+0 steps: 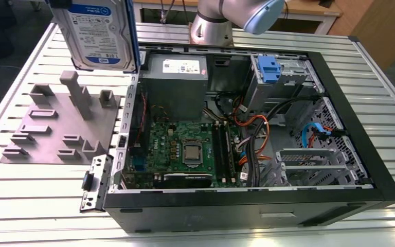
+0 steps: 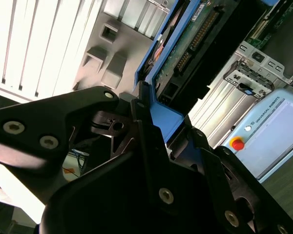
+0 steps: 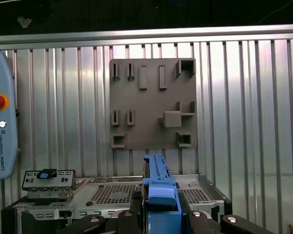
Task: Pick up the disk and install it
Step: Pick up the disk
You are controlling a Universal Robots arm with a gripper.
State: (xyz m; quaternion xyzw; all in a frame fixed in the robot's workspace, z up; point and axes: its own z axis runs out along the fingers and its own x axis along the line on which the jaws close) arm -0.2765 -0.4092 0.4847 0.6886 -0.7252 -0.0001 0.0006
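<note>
Disk, a flat silver metal hard drive with white-and-blue label and blue plastic rails, was held upright in the air above the grey moulded fixture plate, at the exterior view's left of the open black computer case. In the second wrist view the black gripper was seen with jaws clamped on the disk's blue rail edge. Plate and case were laid on the ribbed metal table.

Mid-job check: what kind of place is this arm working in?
Probably a robotics lab's assembly test bench: an open black desktop computer case lies on a ribbed aluminium table, beside a grey plastic fixture plate with slots, plus a pale grey teach pendant with a red stop button.
</note>
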